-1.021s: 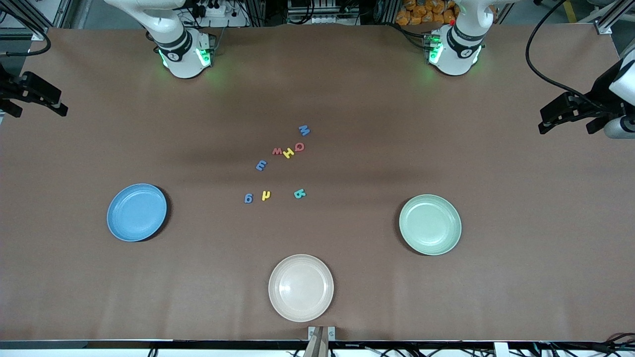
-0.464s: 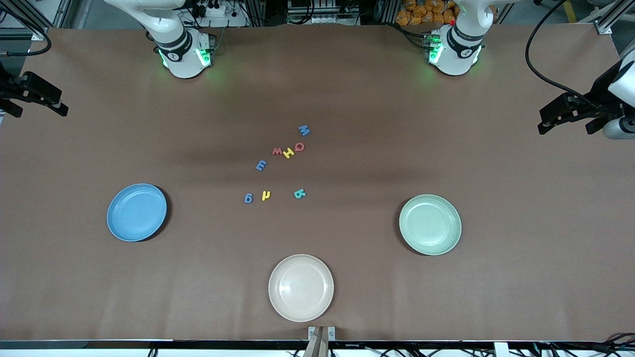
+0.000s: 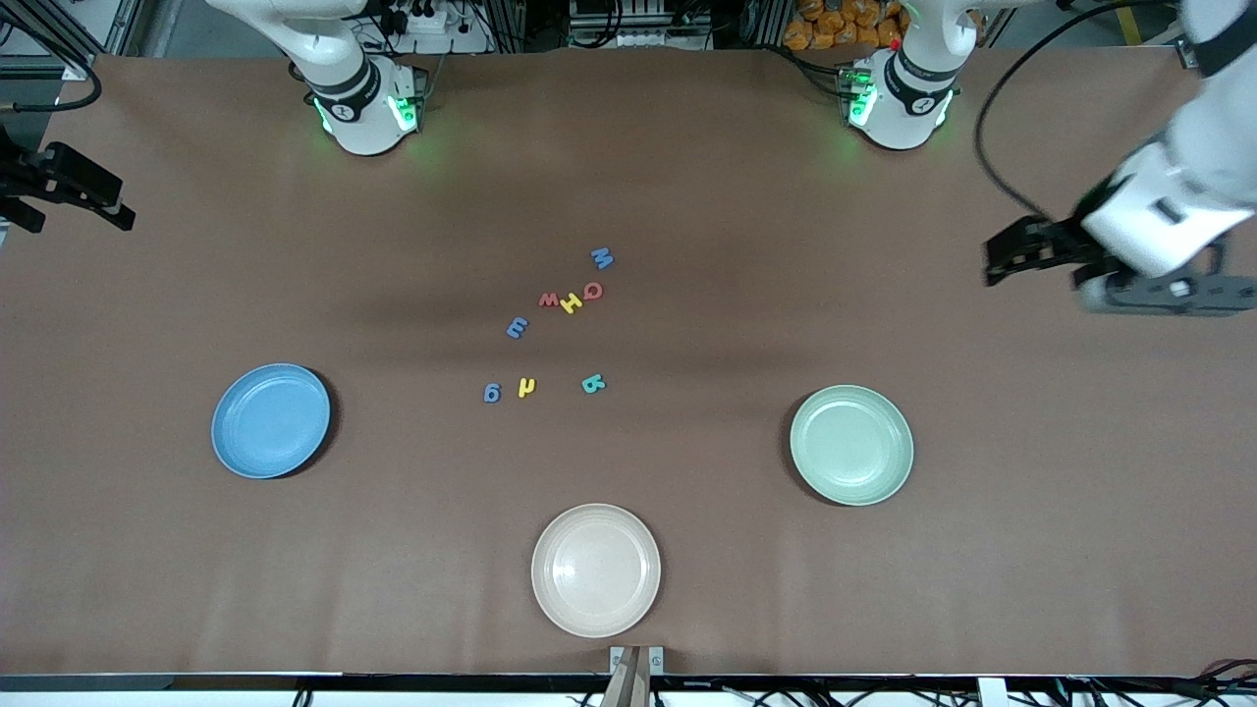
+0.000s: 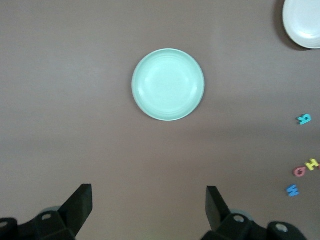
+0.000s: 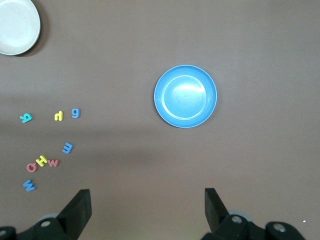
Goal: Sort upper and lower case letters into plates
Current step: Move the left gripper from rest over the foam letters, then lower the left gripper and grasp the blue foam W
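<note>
The blue plate [image 3: 271, 420] and green plate [image 3: 851, 445] sit empty. Farther back, 8 letters [image 3: 557, 324] lie mid-surface: light, thin, likely stiff; pinch across their edges. Left end effector [image 3: 1011, 257] and right end effector [image 3: 83, 191] hover spread.

Eight little letters on the table: three blue ones, an M [image 3: 602, 258], an m [image 3: 517, 327] and a g [image 3: 492, 394]; two red ones, a Q [image 3: 593, 291] and a w [image 3: 548, 299]; two yellow ones, an H [image 3: 571, 303] and an n [image 3: 527, 387]; and one teal letter [image 3: 592, 383]. Three round plates: one blue plate [image 3: 271, 420], one pale green plate [image 3: 851, 445] and one cream plate [image 3: 595, 570]. Two robot arms, each with one gripper: left gripper [image 4: 149, 207], right gripper [image 5: 147, 210].
</note>
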